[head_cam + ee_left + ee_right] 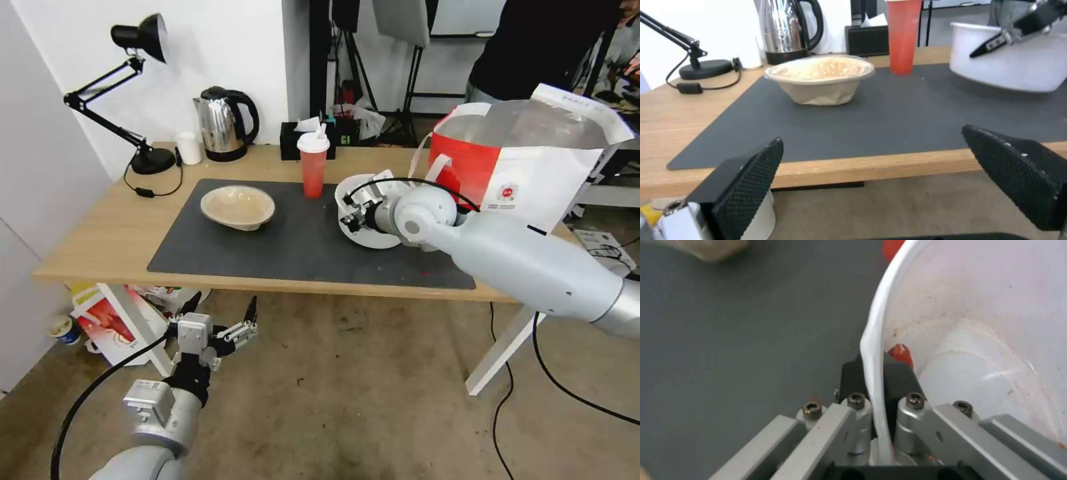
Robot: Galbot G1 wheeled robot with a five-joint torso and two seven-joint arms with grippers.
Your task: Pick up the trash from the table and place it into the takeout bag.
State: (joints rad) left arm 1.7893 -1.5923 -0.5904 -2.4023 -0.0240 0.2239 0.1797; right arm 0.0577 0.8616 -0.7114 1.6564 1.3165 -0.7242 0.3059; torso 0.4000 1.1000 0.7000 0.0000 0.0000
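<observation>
White plastic bowl (978,326) is pinched at its rim by the right tool (874,373); left tool (220,320) hangs spread wide in front of the table (100,233).

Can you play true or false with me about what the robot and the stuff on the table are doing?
1. The right gripper pinches the deep white plastic bowl's rim. True.
2. The red cup with white lid lies tipped over. False: it stands upright.
3. The left gripper holds the shallow beige bowl. False: it hangs open in front of the light-wood table.
4. The boxy white takeout bag with red panel stands open. True.
</observation>
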